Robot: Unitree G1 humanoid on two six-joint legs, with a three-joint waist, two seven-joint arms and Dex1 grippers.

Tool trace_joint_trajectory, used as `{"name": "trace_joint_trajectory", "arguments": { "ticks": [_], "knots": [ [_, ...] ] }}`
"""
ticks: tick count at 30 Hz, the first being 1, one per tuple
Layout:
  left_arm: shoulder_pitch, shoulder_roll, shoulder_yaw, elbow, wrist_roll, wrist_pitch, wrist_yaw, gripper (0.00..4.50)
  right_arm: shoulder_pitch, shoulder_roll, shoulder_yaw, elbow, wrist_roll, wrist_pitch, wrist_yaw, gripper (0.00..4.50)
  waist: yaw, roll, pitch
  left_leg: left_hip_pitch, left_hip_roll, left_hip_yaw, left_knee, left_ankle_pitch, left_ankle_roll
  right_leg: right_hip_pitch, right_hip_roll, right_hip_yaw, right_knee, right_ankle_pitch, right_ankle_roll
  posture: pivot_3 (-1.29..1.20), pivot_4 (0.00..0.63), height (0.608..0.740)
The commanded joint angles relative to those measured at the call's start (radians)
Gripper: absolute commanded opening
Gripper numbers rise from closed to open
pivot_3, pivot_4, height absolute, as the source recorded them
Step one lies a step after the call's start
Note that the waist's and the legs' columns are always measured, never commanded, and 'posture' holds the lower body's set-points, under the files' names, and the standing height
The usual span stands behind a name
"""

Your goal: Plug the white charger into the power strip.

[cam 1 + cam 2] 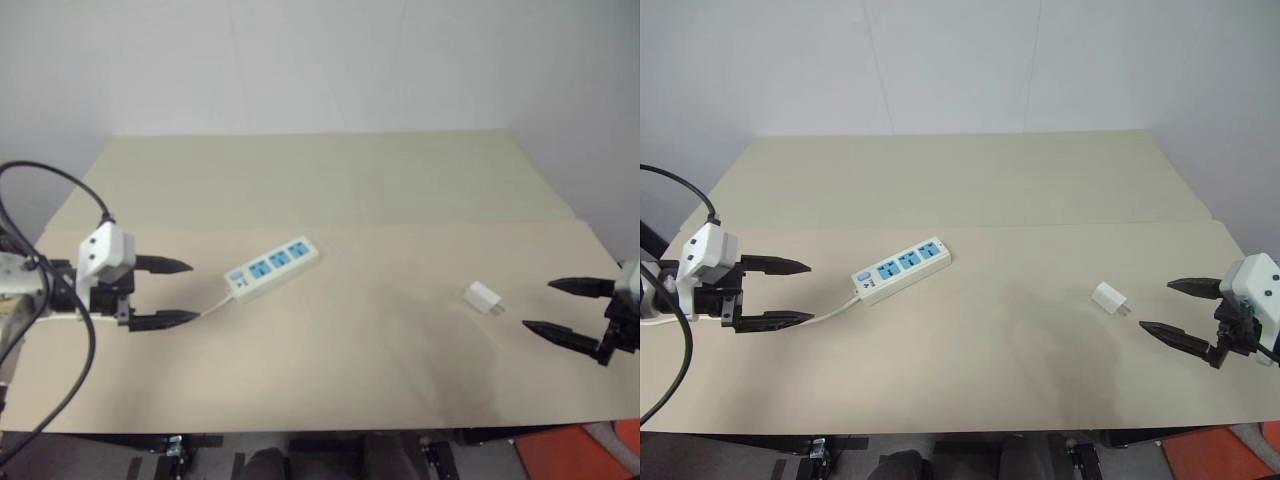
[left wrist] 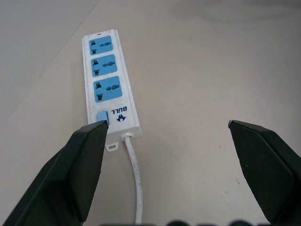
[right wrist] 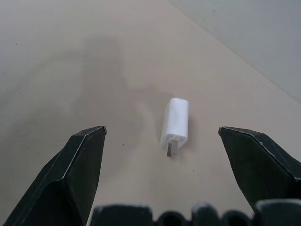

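The white charger (image 1: 1108,298) is lying on its side on the table (image 1: 970,180), just ahead of the right gripper (image 1: 1178,311) and a little to the inner side of its line of reach, with bare table showing between it and the fingertips. In the right wrist view the charger (image 3: 175,121) is sitting between the lines of the two fingers but beyond their tips, its long axis running roughly along the direction the fingers are pointing, and its short prongs are facing back toward the gripper. Both right fingers are standing wide apart and holding nothing.

The power strip (image 1: 271,266) is lying at a slant ahead of the left gripper (image 1: 184,291), its cord end (image 2: 133,160) nearest those fingers and its blue sockets running away from them. The left fingers are also spread wide and empty, hovering short of the strip's switch end.

The right arm is clearly the nearer one to the charger, so the pickup probably falls to it. Since the prongs are pointing at the gripper, the grasp likely needs to close across the charger's narrow sides.
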Motion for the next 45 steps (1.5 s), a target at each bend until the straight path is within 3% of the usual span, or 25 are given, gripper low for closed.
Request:
{"name": "trace_joint_trajectory", "arguments": {
  "ticks": [1,12,21,36,45],
  "knots": [
    [0.001,0.01,0.042,-0.022,-0.023,0.004,0.01,4.46,-0.026,-0.011,-0.014,-0.026,0.017,-0.014,-0.004,4.5,0.001,0.0,0.0,0.0,0.0,0.0,0.0,0.0,0.0,0.0,0.0,0.0,0.0,0.0,0.0,0.0,0.15,0.74],
    [-0.044,-0.061,-0.017,0.086,0.053,-0.045,0.114,4.46,-0.198,0.008,0.125,-0.134,0.075,0.085,-0.084,4.5,0.007,0.0,0.0,0.0,0.0,0.0,0.0,0.0,0.0,0.0,0.0,0.0,0.0,0.0,0.0,0.0,0.15,0.74],
    [-0.256,-0.273,-0.07,0.426,0.085,-0.271,0.109,4.46,-0.3,0.026,0.243,-0.254,0.123,0.161,-0.135,4.5,0.023,-0.001,0.0,-0.002,-0.001,-0.001,0.001,0.0,-0.001,0.0,-0.001,-0.002,0.002,0.0,0.0,0.0,0.15,0.74],
    [-0.447,-0.485,-0.154,0.874,0.186,-0.55,0.051,4.46,-0.317,0.051,0.253,-0.27,0.173,0.176,-0.15,4.5,0.013,-0.002,-0.001,-0.002,-0.001,-0.001,0.002,0.0,0.0,0.0,0.0,-0.002,0.002,0.001,0.0,0.0,0.15,0.74],
    [-0.488,-0.534,-0.163,1.05,0.251,-0.701,0.081,4.46,-0.297,0.043,0.21,-0.296,0.212,0.203,-0.156,4.5,0.014,-0.002,-0.001,-0.002,-0.001,-0.002,0.002,0.0,0.0,0.0,0.0,-0.002,0.002,0.001,0.0,0.0,0.15,0.74]
  ]
}}
